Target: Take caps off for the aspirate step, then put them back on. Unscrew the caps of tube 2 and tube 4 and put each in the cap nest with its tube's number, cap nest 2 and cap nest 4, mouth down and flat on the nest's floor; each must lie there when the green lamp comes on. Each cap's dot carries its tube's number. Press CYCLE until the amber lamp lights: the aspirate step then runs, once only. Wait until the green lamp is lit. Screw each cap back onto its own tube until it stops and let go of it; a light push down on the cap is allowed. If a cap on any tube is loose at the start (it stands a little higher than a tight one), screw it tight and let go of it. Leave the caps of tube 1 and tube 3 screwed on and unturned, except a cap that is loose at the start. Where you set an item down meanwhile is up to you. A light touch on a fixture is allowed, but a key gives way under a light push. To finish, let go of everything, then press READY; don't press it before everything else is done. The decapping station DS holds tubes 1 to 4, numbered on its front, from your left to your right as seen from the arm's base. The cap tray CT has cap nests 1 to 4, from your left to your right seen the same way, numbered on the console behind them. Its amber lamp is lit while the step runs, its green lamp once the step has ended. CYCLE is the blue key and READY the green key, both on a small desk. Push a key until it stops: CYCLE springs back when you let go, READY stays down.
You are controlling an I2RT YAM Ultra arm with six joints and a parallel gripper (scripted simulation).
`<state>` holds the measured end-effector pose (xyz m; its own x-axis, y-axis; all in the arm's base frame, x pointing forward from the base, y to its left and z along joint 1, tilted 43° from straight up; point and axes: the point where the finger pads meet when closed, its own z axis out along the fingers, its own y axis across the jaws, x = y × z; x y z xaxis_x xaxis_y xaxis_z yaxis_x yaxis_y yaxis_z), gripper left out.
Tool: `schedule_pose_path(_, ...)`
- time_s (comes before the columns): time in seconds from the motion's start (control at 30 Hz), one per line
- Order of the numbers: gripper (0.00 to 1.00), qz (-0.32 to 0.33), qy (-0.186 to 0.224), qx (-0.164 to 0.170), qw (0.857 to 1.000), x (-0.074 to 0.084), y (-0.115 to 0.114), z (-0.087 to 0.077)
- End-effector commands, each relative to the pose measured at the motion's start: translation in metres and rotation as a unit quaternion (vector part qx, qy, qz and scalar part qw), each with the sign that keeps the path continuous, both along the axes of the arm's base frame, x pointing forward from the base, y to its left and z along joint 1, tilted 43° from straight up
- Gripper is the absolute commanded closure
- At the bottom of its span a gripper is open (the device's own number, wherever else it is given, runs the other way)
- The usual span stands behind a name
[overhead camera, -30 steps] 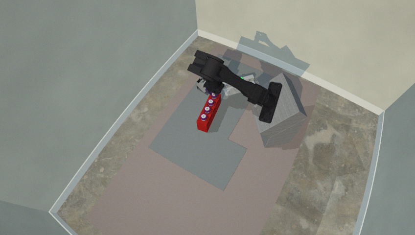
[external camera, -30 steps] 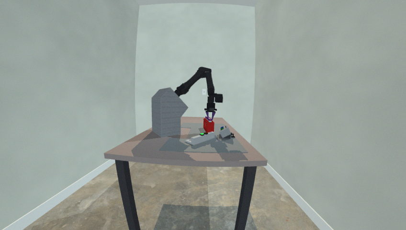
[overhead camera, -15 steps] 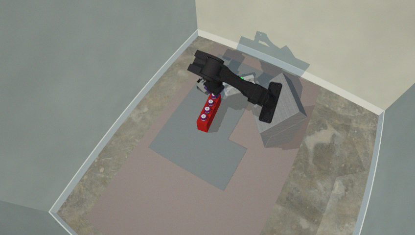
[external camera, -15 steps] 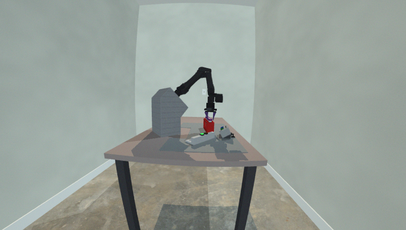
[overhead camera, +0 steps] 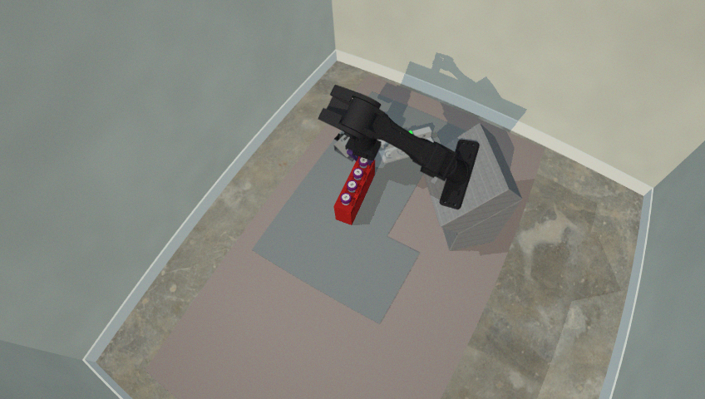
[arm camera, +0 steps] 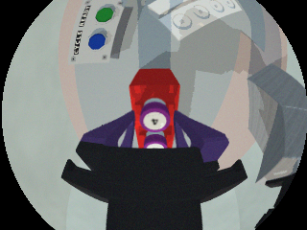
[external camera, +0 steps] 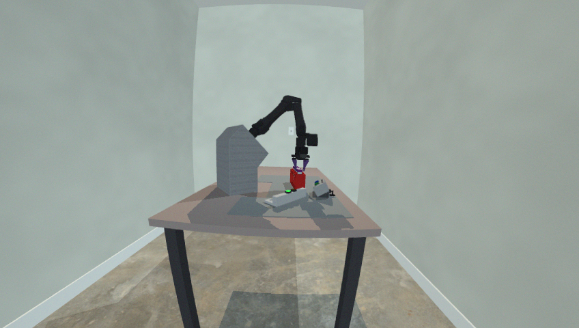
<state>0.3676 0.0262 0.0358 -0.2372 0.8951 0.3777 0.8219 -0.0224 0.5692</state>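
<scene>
The red decapping station (overhead camera: 352,189) carries four purple caps, all seated on their tubes. My gripper (overhead camera: 352,153) hovers just above the end tube nearest the key desk, which is tube 4 by its place. The purple fingers stand open on either side of that cap (arm camera: 155,115), apart from it and holding nothing. The neighbouring cap (arm camera: 155,145) shows just below it. In the side view the fingertips (external camera: 299,164) sit slightly above the station top (external camera: 297,178). The cap tray's nests (arm camera: 203,13) look empty.
The key desk (arm camera: 96,26) holds the green READY key (arm camera: 104,14) and the blue CYCLE key (arm camera: 98,40), beyond the station to the left. The tray console is beyond it to the right. The grey arm pedestal (overhead camera: 475,188) stands at the table's side.
</scene>
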Motion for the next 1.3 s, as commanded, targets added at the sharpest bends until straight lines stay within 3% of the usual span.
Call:
schedule_pose_path(0.0, 0.51, 0.091, -0.06, -0.068, 0.992, 0.0009, -0.0019, 0.0024)
schedule_pose_path(0.1, 0.51, 0.151, -0.097, -0.111, 0.978, 0.0009, -0.0019, 0.0024)
schedule_pose_path(0.13, 0.51, 0.151, -0.097, -0.111, 0.978, 0.0009, -0.0019, 0.0024)
schedule_pose_path(0.2, 0.51, 0.203, -0.128, -0.148, 0.959, 0.0009, -0.0019, 0.0024)
schedule_pose_path(0.3, 0.51, 0.21, -0.132, -0.153, 0.957, 0.0008, -0.0019, 0.0024)
schedule_pose_path(0.4, 0.51, 0.291, -0.182, -0.211, 0.915, 0.0006, -0.0017, 0.0023)
schedule_pose_path(0.43, 0.51, 0.295, -0.184, -0.214, 0.913, 0.0006, -0.0017, 0.0023)
schedule_pose_path(0.47, 0.51, 0.323, -0.201, -0.233, 0.895, 0.0005, -0.0017, 0.0023)
schedule_pose_path(0.5, 0.51, 0.323, -0.201, -0.233, 0.895, 0.0005, -0.0017, 0.0023)
schedule_pose_path(0.57, 0.51, 0.37, -0.229, -0.267, 0.86, 0.0003, -0.0016, 0.0022)
schedule_pose_path(0.6, 0.51, 0.376, -0.233, -0.271, 0.855, 0.0003, -0.0016, 0.0022)
schedule_pose_path(0.63, 0.51, 0.401, -0.248, -0.289, 0.833, 0.0002, -0.0015, 0.0022)
schedule_pose_path(0.67, 0.51, 0.402, -0.249, -0.29, 0.833, 0.0002, -0.0015, 0.0022)
schedule_pose_path(0.7, 0.51, 0.427, -0.264, -0.307, 0.809, 0.0002, -0.0015, 0.0022)
schedule_pose_path(0.73, 0.51, 0.427, -0.264, -0.307, 0.809, 0.0003, -0.0015, 0.0022)
schedule_pose_path(0.8, 0.51, 0.47, -0.29, -0.338, 0.762, 0.0003, -0.0014, 0.0023)
schedule_pose_path(0.87, 0.51, 0.47, -0.29, -0.338, 0.762, 0.0003, -0.0014, 0.0023)
schedule_pose_path(0.93, 0.51, 0.517, -0.318, -0.372, 0.702, 0.0004, -0.0013, 0.0024)
schedule_pose_path(0.97, 0.51, 0.519, -0.319, -0.373, 0.7, 0.0004, -0.0013, 0.0024)
schedule_pose_path(1.0, 0.51, 0.54, -0.332, -0.388, 0.67, 0.0004, -0.0013, 0.0025)
schedule_pose_path(1.03, 0.51, 0.54, -0.332, -0.388, 0.67, 0.0005, -0.0013, 0.0025)
schedule_pose_path(1.1, 0.51, 0.575, -0.353, -0.413, 0.612, 0.0005, -0.0012, 0.0026)
schedule_pose_path(1.13, 0.51, 0.579, -0.355, -0.416, 0.605, 0.0006, -0.0012, 0.0026)
schedule_pose_path(1.17, 0.51, 0.596, -0.366, -0.428, 0.572, 0.0006, -0.0012, 0.0027)
schedule_pose_path(1.2, 0.51, 0.597, -0.366, -0.428, 0.572, 0.0007, -0.0012, 0.0027)
schedule_pose_path(1.23, 0.51, 0.613, -0.376, -0.44, 0.537, 0.0007, -0.0012, 0.0027)
schedule_pose_path(1.27, 0.51, 0.613, -0.376, -0.44, 0.537, 0.0007, -0.0012, 0.0028)
